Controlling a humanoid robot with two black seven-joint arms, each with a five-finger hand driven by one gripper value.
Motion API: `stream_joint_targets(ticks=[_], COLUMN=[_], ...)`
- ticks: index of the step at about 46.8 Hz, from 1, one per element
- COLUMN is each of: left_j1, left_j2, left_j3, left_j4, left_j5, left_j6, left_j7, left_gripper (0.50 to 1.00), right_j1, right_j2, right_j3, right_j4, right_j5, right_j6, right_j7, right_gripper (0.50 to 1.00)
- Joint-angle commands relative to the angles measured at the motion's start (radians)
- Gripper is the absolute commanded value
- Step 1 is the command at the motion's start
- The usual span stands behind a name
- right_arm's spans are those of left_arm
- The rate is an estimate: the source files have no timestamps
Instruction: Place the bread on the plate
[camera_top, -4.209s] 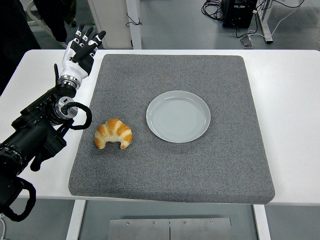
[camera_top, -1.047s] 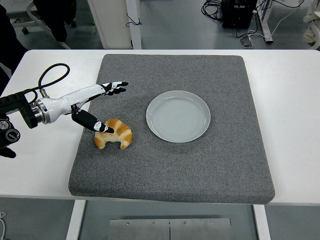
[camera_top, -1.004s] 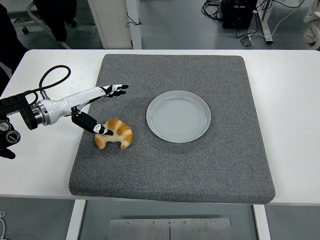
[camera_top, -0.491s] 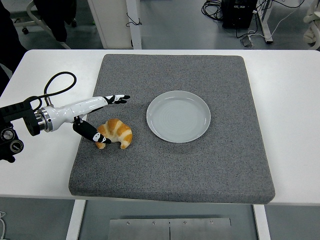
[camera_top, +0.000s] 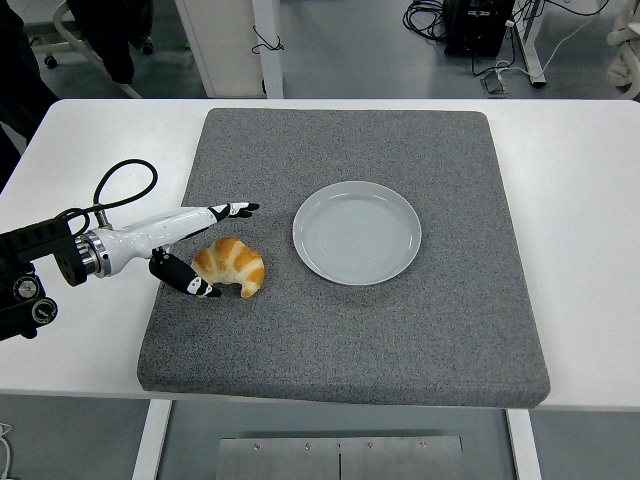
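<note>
A golden croissant (camera_top: 232, 266) lies on the left part of the grey mat (camera_top: 400, 320). An empty pale plate (camera_top: 356, 232) sits at the mat's middle, to the croissant's right. My left hand (camera_top: 215, 250) reaches in from the left, spread around the croissant. Its fingers (camera_top: 232, 210) stretch out flat just behind the bread and its thumb (camera_top: 192, 282) lies at the bread's near left end. The hand is open and the croissant rests on the mat. The right arm is out of view.
The mat covers most of the white table (camera_top: 580, 220). A black cable loop (camera_top: 125, 180) arches over my left forearm. Behind the table are table legs and cables on the floor.
My left hand has slid toward the near side and lowered around the croissant; the thumb moved from on top of the bread to its near left end. The croissant and plate stayed put.
</note>
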Motion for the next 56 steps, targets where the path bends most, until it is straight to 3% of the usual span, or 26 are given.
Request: stream_joint_targets(ticks=[1,29,35,45,56], left_j1=[0.002,0.007,0.011,0.022,0.028], left_j2=[-0.002,-0.037,-0.047,-0.053,-0.071], left_j3=[0.000,0.018,0.018,0.018,0.022], left_j4=[0.001,0.030,0.045,0.050,0.053], left_j5=[0.000,0.001,0.018,0.063,0.063], left_j6=[0.005,0.034,0.047,0.081,0.092], left_j7=[0.000,0.002,0.002,0.002,0.000], left_gripper=[0.974,0.969,0.936,0.930,0.801], right_j1=[0.000,0.000,0.000,0.000,0.000], right_j2=[0.000,0.000,0.000,0.000,0.000], right_j3=[0.000,0.000,0.000,0.000,0.000], right_j4=[0.000,0.000,0.000,0.000,0.000], right_j5=[0.000,0.000,0.000,0.000,0.000], right_j6=[0.000,0.000,0.000,0.000,0.000], right_j7=[0.000,0.000,0.000,0.000,0.000], right_gripper=[1.000,1.000,1.000,1.000,1.000])
